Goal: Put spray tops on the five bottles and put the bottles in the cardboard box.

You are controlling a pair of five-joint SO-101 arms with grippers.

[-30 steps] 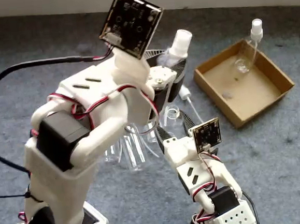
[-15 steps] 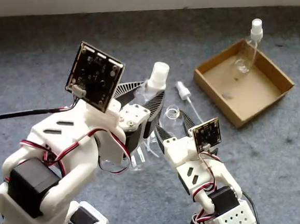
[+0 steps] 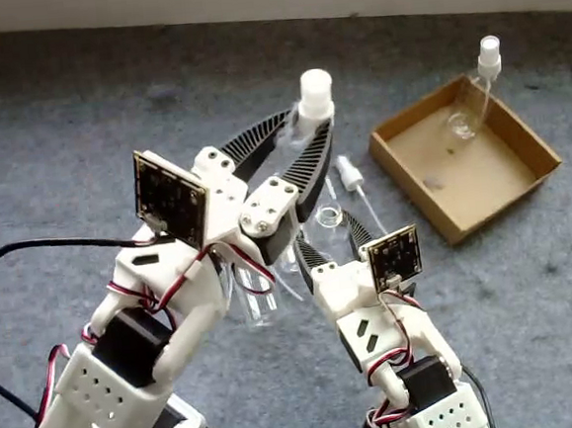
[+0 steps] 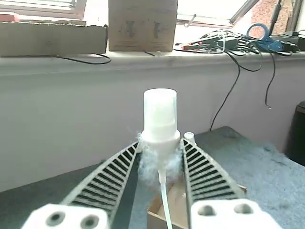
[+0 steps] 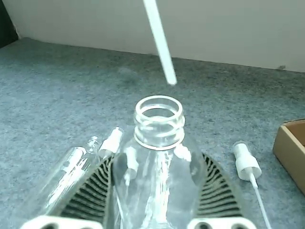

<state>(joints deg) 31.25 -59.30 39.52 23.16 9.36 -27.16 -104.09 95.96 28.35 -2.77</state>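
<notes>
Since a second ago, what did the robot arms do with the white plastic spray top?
The left gripper, shut on the white plastic spray top, dipped leftward as its arm folded down, then rose, its tube now above the clear plastic bottle. The right gripper kept holding that bottle; the brown cardboard box stayed put.
</notes>
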